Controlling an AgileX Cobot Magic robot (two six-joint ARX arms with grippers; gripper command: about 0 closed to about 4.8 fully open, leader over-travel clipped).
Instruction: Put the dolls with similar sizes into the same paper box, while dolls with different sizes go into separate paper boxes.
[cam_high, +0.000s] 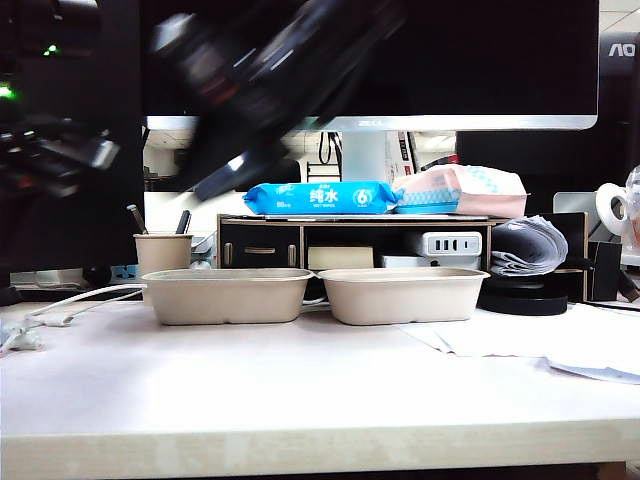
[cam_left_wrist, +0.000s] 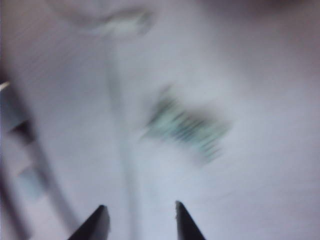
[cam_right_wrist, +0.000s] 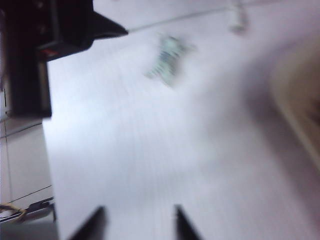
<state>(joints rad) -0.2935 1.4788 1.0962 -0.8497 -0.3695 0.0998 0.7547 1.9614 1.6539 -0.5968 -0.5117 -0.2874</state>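
Sitting side by side at the back of the bench (cam_high: 300, 390) are two paper boxes, the left box (cam_high: 228, 295) and the right box (cam_high: 402, 294), with their rims nearly touching. From the exterior view I cannot see inside them, so I cannot tell if any dolls are already in.

One doll shows up. It is a tiny striped doll (cam_left_wrist: 186, 130), white and grey-green, lying on the bare bench. It is very blurry. The right wrist view shows the same little doll (cam_right_wrist: 169, 61) far from the right hand's tips. The other dolls are not in view.

The left hand (cam_left_wrist: 139, 222) hangs above the bench with its two tips partly open and nothing between them. The doll lies a bit ahead of it, not touching. The right hand (cam_right_wrist: 136, 222) is partly open too and holds nothing. A beige edge of a box (cam_right_wrist: 295, 105) sits off to one side in that view. In the exterior view both arms are dark smears up high, the right arm (cam_high: 270, 80) in the middle and the left arm (cam_high: 55, 150) at the left edge.

I think the step is going for the tiny doll. Next, the left hand needs to go forward over the doll, come down, and close gently, because the doll is so small.
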